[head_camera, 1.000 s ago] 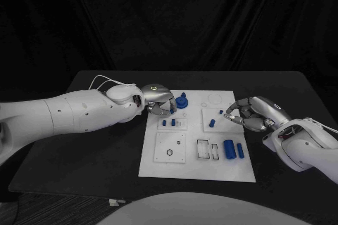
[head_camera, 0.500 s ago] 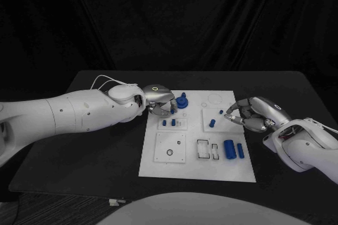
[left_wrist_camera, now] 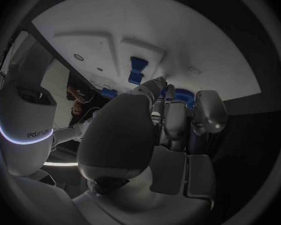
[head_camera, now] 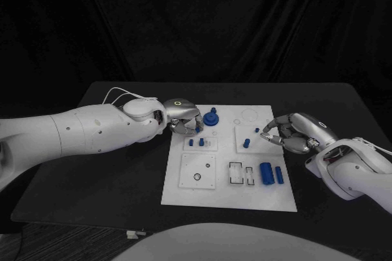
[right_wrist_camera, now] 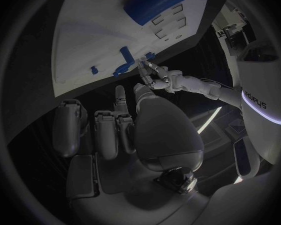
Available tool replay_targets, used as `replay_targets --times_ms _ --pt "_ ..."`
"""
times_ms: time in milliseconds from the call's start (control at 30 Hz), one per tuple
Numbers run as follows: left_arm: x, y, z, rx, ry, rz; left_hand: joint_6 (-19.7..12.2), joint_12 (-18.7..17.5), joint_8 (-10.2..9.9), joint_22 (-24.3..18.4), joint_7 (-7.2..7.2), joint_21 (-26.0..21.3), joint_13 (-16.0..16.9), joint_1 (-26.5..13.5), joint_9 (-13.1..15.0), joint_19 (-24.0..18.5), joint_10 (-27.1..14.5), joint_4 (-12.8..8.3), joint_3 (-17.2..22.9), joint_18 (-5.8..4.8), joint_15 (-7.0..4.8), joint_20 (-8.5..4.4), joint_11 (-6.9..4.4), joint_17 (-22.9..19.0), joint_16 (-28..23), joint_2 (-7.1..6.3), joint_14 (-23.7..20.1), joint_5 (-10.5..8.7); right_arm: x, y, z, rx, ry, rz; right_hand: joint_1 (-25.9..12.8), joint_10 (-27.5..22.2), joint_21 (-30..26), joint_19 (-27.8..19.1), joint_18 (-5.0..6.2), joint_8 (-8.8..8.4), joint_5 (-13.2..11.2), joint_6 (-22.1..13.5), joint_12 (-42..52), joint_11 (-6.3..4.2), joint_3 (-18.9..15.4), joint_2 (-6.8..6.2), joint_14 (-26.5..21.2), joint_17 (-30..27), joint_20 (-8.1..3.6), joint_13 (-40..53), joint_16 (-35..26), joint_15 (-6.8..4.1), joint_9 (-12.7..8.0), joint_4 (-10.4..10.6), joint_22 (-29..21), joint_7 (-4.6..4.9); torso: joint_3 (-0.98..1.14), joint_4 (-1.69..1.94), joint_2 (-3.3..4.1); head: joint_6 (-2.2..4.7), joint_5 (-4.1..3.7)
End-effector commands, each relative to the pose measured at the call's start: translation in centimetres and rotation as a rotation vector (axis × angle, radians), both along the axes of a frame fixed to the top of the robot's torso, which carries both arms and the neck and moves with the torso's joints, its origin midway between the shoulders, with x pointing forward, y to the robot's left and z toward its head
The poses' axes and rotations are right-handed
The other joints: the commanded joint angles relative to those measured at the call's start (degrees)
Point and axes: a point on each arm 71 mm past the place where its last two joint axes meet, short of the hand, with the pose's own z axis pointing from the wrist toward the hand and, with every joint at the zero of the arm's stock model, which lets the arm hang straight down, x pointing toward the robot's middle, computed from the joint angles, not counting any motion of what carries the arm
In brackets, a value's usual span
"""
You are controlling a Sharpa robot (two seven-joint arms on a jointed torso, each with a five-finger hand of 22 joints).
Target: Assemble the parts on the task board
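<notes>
1. My left hand (head_camera: 183, 115), smooth silver metal, sits left of centre in the head view, at the upper left corner of the task board (head_camera: 212, 196). Its fingers curl down together beside the round blue part (head_camera: 212, 119); I cannot tell whether they pinch anything.
2. The board is a flat, matte white plate, looking slightly wider than tall in the head view.
3. Two small blue pegs (head_camera: 196, 142) stand upright in a raised oblong plate, just below my left hand.
4. A fat blue cylinder (head_camera: 266, 172) and a thinner blue rod (head_camera: 278, 175) lie lower right, long axes up and down the frame.
5. My right hand (head_camera: 292, 133) hovers at the board's right edge, fingers curled inward near a small blue piece (head_camera: 246, 141).
</notes>
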Motion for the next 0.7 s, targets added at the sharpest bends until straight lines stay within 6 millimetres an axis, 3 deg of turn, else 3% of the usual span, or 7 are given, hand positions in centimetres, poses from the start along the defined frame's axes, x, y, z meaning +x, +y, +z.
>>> replay_targets --times_ms 33,700 --pt "-0.12 -0.08 -0.06 -0.003 0.002 -0.004 0.03 -0.24 0.21 7.66 -0.01 -0.32 -0.05 0.2 0.05 -0.4 -0.23 0.02 0.28 0.73 0.07 0.07 0.02 -0.03 -0.3 -0.06 -0.47 0.22 -0.01 -0.07 -0.22 -0.003 0.018 -0.015 0.56 5.97 -0.26 -0.04 0.8 -0.26 0.3 -0.04 0.2 -0.19 0.38 0.15 4.86 10.74 -0.19 15.09 -0.21 -0.35 -0.09 0.12 10.44 0.16 0.01 0.03 -0.02 -0.01 0.0" --pt "0.01 -0.6 -0.24 0.004 0.013 -0.01 -0.28 -0.32 0.04 7.66 -0.02 -0.35 -0.06 0.23 -0.01 -0.44 -0.14 0.0 0.43 0.73 0.1 0.09 0.07 -0.1 -0.34 0.02 -0.53 0.29 -0.03 -0.06 -0.31 -0.002 0.027 -0.018 0.58 5.97 -0.35 -0.07 0.82 -0.28 0.3 -0.05 0.2 -0.19 0.4 0.17 4.84 10.67 -0.19 15.09 -0.26 -0.35 -0.1 0.13 10.41 0.16 -0.01 -0.07 0.05 -0.01 0.02"
